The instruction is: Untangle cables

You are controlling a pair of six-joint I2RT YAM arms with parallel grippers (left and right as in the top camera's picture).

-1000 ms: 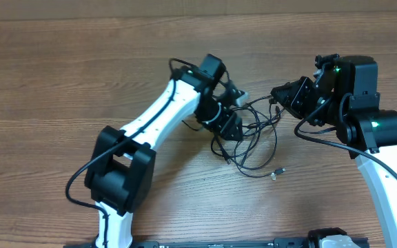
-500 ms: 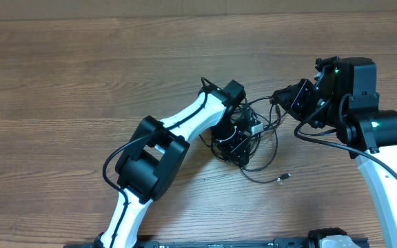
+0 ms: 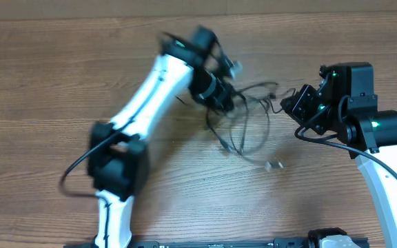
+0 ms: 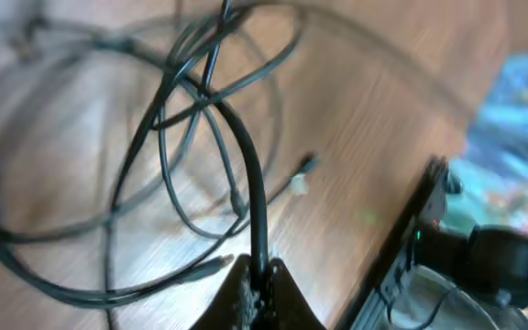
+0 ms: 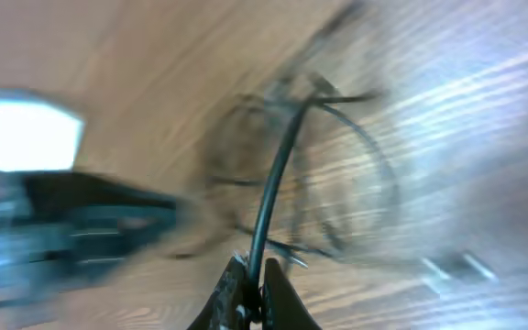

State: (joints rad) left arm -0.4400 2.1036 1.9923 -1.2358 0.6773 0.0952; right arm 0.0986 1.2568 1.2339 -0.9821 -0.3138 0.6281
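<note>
The left pincer (image 4: 257, 278) and right pincer (image 5: 250, 278), each clamped shut on a strand of the cables (image 4: 253, 183) at centre frame, risk cinching the tangle tighter if pulled apart.

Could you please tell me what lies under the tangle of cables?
Only wooden table shows through the loops of the cables. The left gripper, shut on a strand, covers what lies beneath their upper end.

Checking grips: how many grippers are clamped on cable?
2. The left gripper, jaws shut on a strand of the cables at the tangle's upper left; the right gripper, jaws shut on another at its right.
</note>
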